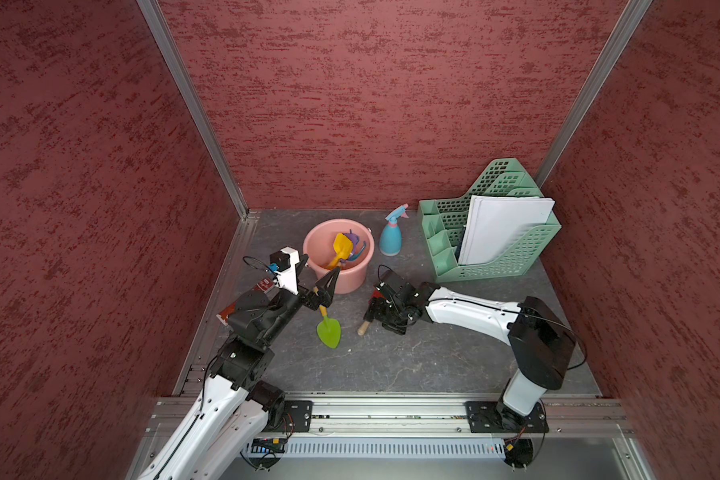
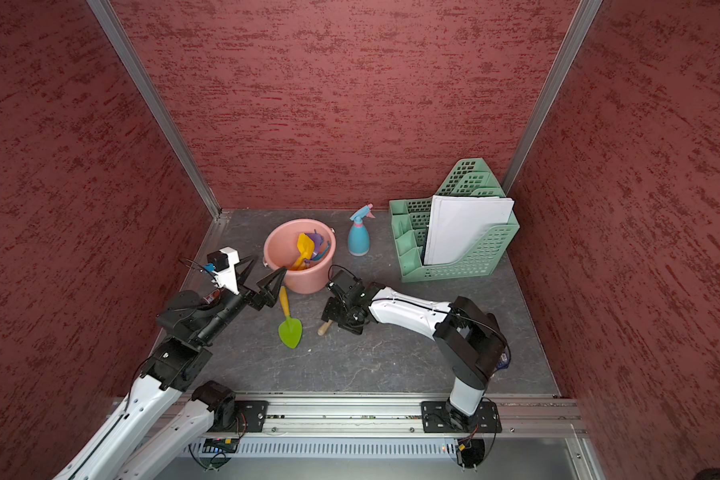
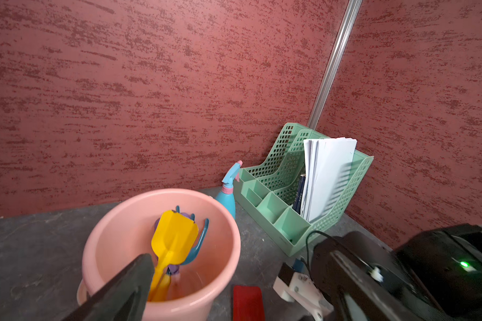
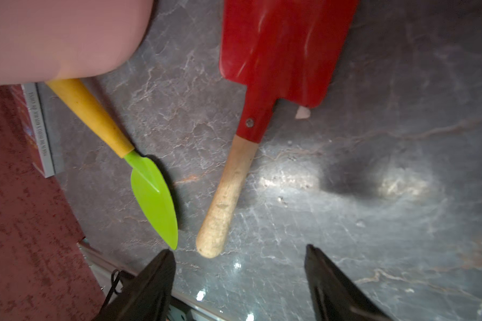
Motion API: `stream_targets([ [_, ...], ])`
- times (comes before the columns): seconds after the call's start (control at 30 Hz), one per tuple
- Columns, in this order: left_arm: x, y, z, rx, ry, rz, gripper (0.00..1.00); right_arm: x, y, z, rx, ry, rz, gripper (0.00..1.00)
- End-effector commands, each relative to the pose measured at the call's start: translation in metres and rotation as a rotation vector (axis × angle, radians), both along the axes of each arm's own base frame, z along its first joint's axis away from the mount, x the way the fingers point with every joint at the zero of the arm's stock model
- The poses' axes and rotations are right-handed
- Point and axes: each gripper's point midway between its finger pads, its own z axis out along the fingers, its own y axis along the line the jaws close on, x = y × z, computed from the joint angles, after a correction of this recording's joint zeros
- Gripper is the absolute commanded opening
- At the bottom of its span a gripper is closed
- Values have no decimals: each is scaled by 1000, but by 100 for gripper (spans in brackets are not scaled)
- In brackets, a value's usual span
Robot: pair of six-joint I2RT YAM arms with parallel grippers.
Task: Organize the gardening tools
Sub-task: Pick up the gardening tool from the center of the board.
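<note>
A pink bucket [image 1: 352, 278] [image 3: 228, 222] holds a yellow scoop [image 1: 341, 247] [image 3: 176, 236], a purple scoop [image 1: 353, 239] and a blue fork [image 3: 201, 241]. In front of it the green trowel [image 1: 329, 330] [image 4: 153, 194] lies flat. Beside that lies the red scoop [image 4: 284, 50] with its wooden handle [image 1: 364, 328]. The light-blue spray bottle [image 1: 390, 237] stands right of the bucket. My left gripper [image 1: 319, 272] is open at the bucket's near rim and holds nothing; both of its fingers [image 3: 123, 289] show. My right gripper [image 4: 238, 255] hangs open over the red scoop's handle end, which lies just beyond the fingertips.
A green mesh file organizer [image 1: 495, 266] with white papers stands at the back right. A brown-red packet [image 1: 262, 286] lies partly under my left arm near the left wall. Red walls close in the table on three sides.
</note>
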Motion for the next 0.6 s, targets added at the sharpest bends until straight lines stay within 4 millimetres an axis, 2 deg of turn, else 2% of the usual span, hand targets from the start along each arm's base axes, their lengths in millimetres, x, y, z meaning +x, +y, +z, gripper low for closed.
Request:
stream_targets([
  [0.0, -13, 6, -43, 36, 194, 10, 100, 16, 5, 8, -22, -32, -68, 69],
  [0.13, -24, 6, -55, 29, 247, -8, 100, 24, 15, -3, -44, -11, -78, 61],
  [0.23, -29, 7, -54, 23, 237, -13, 100, 27, 17, -14, -66, 7, -85, 57],
  [0.57, -31, 10, -54, 35, 237, -1, 100, 27, 15, -50, -137, 61, -106, 54],
])
